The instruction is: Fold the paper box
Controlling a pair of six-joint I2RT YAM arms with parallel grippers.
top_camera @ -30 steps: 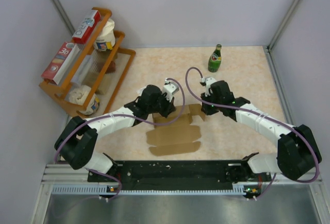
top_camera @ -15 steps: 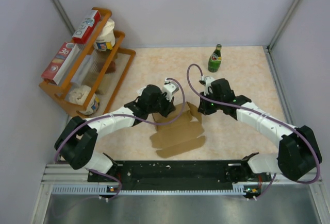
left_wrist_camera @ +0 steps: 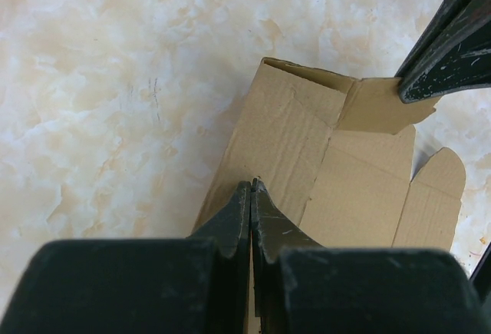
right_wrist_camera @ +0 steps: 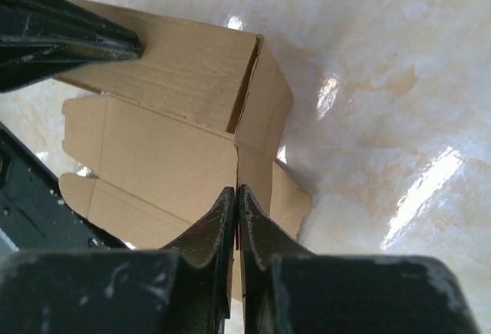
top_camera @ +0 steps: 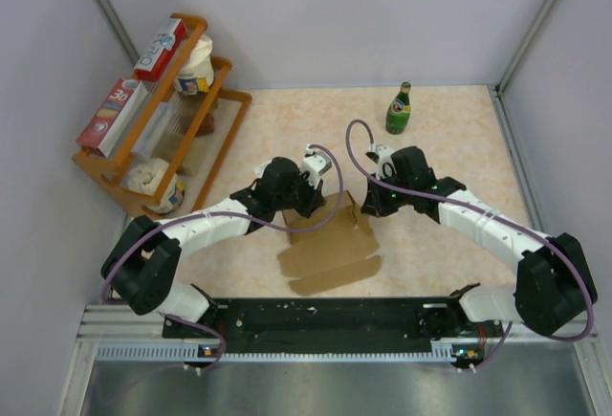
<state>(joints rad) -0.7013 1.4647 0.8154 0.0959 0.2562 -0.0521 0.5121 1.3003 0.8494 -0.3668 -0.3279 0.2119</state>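
**Half-raised box (top_camera: 330, 244): tear risk**

It lies on the table (top_camera: 459, 139) between the arms, near flaps flat, far wall raised. The left gripper (left_wrist_camera: 252, 188) is pressed shut against that wall, the right gripper (right_wrist_camera: 236, 194) is pinched on a side flap. Opposing forces could tear or buckle the cardboard, or a pinch could slip.

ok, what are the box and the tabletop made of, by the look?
Paper box: brown corrugated cardboard with a matte finish. Faint flute lines and raw die-cut edges show. Tabletop: glossy cream marble pattern with bright glare patches. Whether it is real stone or printed laminate, I cannot tell.
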